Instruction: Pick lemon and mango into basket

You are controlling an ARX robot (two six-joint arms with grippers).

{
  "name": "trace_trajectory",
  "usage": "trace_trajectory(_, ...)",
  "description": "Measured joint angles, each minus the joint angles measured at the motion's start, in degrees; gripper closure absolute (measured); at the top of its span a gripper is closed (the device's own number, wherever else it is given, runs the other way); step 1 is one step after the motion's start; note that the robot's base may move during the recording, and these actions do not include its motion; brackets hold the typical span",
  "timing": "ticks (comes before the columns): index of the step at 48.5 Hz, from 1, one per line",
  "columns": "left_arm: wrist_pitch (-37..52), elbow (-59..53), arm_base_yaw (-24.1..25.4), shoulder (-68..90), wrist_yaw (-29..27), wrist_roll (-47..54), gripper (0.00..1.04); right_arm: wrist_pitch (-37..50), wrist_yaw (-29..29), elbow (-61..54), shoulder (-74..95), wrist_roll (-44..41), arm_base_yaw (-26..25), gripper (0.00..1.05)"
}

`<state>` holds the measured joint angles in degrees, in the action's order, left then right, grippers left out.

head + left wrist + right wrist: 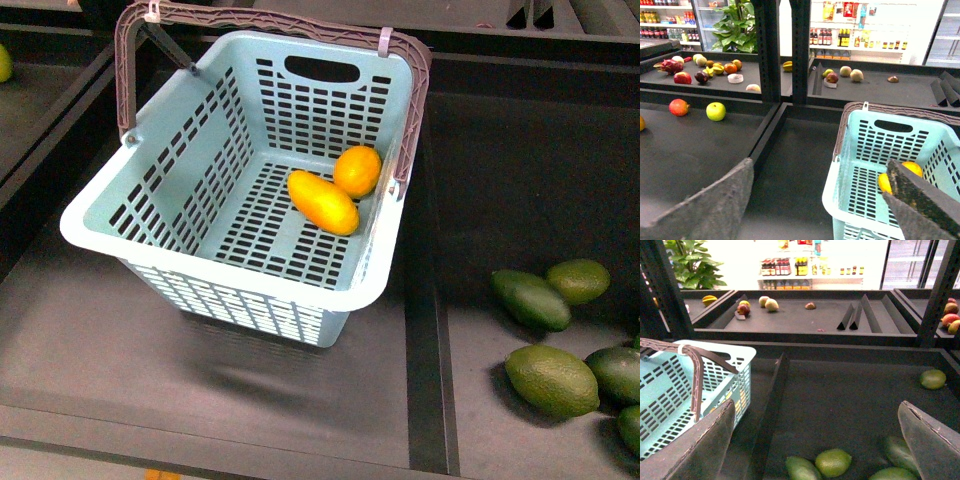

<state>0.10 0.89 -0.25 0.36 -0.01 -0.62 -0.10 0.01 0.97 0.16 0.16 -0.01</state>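
Both fruits already lie inside the basket (150, 215): the mango (322, 202) rests on the slotted floor near the far right corner, and the lemon (357, 171) sits touching its far end, close against the right wall. By the look of things the task is done or nearly so. The mango would probably handle as a smooth, fairly firm and somewhat slippery fruit, best taken across its thick middle rather than at the tapered ends; the lemon looks small, firm and light, and being round would roll easily, so a hold square across its widest part suits it. The basket appears to be light, slightly flexible plastic, liable to slide on the dark shelf if nudged, and its brown handle (127, 70) stands raised over the far end. The left gripper (810, 200) is spread wide with nothing between its padded fingers (715, 205), looking down at the shelf just beside the basket's near left side. The right gripper (815, 440) is likewise wide apart and empty, above the neighbouring shelf bay on the right, past the divider. On that bay several green fruits (551, 379) lie in its near part. Neither arm shows in the front view.
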Motion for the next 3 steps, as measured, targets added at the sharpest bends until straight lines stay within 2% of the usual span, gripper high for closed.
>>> trace_trajectory(3, 0.00, 0.00, 0.00, 0.00, 0.00, 0.00, 0.10, 0.00, -0.02, 0.00, 0.00, 0.00, 0.00, 0.09)
